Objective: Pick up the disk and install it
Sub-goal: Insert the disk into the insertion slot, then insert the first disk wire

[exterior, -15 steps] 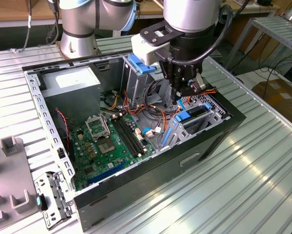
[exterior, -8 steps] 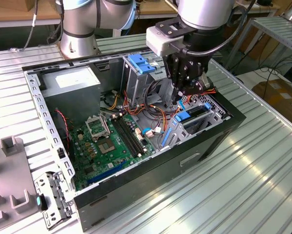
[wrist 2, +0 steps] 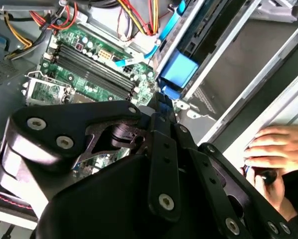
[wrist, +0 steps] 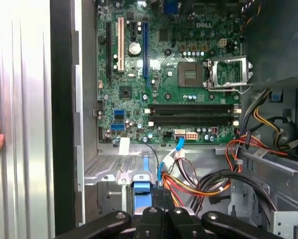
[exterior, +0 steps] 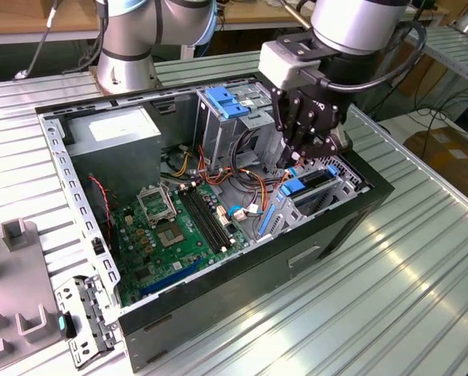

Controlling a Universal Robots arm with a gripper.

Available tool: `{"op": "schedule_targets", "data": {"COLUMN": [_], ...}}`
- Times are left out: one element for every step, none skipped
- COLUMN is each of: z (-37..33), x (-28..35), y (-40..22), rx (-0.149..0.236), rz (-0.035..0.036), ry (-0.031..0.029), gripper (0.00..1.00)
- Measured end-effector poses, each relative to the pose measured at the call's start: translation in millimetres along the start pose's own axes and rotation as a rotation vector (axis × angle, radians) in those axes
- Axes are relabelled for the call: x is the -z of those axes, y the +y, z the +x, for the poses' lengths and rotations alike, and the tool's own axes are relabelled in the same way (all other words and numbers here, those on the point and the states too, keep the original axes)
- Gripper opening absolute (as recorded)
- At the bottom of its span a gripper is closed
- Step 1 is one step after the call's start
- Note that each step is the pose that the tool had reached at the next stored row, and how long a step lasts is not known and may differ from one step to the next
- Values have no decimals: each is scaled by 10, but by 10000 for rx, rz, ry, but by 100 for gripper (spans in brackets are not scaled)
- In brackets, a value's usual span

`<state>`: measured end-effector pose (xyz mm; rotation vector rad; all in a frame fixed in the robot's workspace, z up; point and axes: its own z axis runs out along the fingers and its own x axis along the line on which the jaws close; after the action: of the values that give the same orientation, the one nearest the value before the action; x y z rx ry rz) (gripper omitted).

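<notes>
The disk (exterior: 311, 186), with light blue rails, lies in the bay at the front corner of the open computer case (exterior: 242, 274), on the exterior view's right. Its blue end piece shows in both wrist views (wrist 2: 179, 69) (wrist: 142, 189). My gripper (exterior: 291, 164) hangs just over the disk's inner end, its black fingers drawn together with nothing between them. In both wrist views the gripper's tips (wrist 2: 163, 99) (wrist: 161, 196) sit right beside the blue end piece; I cannot tell if they touch it.
The green motherboard (exterior: 179, 227) fills the case floor. A grey power supply (exterior: 113, 133) and a blue-topped drive cage (exterior: 226, 106) stand at the back, with cable bundles (exterior: 242, 176) beside the bay. A person's hand (wrist 2: 273, 149) rests outside the case wall.
</notes>
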<state>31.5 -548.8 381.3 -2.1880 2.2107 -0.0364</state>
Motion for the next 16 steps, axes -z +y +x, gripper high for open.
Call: {"op": "schedule_targets", "data": {"z": [10,14,19,27,40,40,40,40,41,41,41,41,41,41,41,41], "x": [-6,-11,-19,-27,-30,-30,-30,-30,-30,-31,-30,-31,-31,-31,-30,-31], "y": [-47,-84,-168,-235,-281,-281,-281,-284,-288,-289,-291,-292,-293,-294,-295,-295], "rx": [-1,0,-2,-1,-2,-3,-4,-2,-2,-2,-2,-2,-2,-2,-2,-2], "rz": [-31,-59,-125,-178,-218,-218,-218,-219,-219,-219,-219,-219,-219,-219,-219,-219], "ry": [-8,-10,-9,-10,-16,-16,-15,-15,-16,-16,-16,-16,-16,-16,-15,-16], "gripper": [11,11,11,11,11,11,11,11,11,11,11,11,11,11,11,11]}}
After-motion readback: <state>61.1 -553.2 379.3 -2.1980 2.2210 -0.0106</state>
